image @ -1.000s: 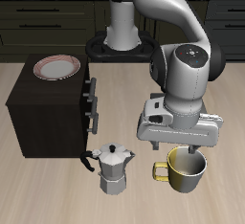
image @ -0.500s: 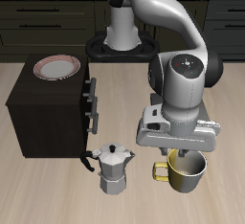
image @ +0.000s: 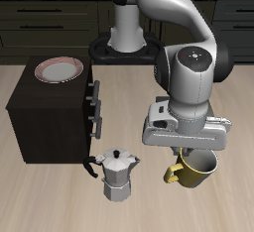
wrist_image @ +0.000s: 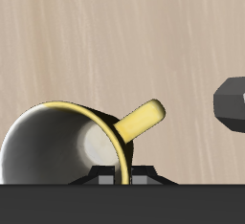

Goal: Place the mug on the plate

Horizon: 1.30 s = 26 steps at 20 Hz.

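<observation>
— What are the fingers (image: 190,155) doing?

— They are closed on the rim of the glossy olive-yellow mug (image: 194,171). In the wrist view two dark fingers pinch the mug's wall (wrist_image: 57,142) at the rim, beside where the yellow handle (wrist_image: 142,121) leaves the body.

— How does the mug sit?

— It hangs tilted under the grey gripper body, its handle pointing toward the silver faceted moka pot with a black handle (image: 118,174). I cannot tell whether its base touches the wooden tabletop (image: 55,196). It is near the tabletop's front edge, just beside the moka pot but apart from it.

— And the small round white plate with the reddish-pink rim band (image: 58,70)?

— It lies on top of the dark brown cabinet (image: 48,122) with drawer knobs, toward its back corner, well apart from the mug and higher. The moka pot (wrist_image: 233,101) also shows as a dark faceted shape in the wrist view.
</observation>
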Motion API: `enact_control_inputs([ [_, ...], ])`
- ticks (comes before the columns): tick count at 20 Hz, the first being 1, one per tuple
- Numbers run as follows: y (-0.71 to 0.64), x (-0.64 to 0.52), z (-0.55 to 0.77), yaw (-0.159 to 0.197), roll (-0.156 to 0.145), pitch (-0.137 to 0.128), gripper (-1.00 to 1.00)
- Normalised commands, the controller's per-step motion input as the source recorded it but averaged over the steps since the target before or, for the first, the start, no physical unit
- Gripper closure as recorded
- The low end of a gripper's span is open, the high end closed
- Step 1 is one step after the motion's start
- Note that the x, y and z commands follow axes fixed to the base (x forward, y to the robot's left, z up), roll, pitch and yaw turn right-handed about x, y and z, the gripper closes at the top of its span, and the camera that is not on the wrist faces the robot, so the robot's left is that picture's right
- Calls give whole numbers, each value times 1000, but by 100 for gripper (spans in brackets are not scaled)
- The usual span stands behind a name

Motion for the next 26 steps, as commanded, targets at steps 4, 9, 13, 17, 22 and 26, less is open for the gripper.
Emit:
enact_control_inputs([
  [4, 47, -58, 167, -14, 16, -8, 100],
  [9, 109, -175, 119, 36, 35, -25, 100],
  [13, 52, -121, 110, 16, 26, -2, 100],
  [17, 90, -360, 248, 56, 50, -44, 100],
  [22, -10, -187, 234, 1, 20, 9, 100],
  [26, -48, -194, 252, 14, 6, -16, 100],
])
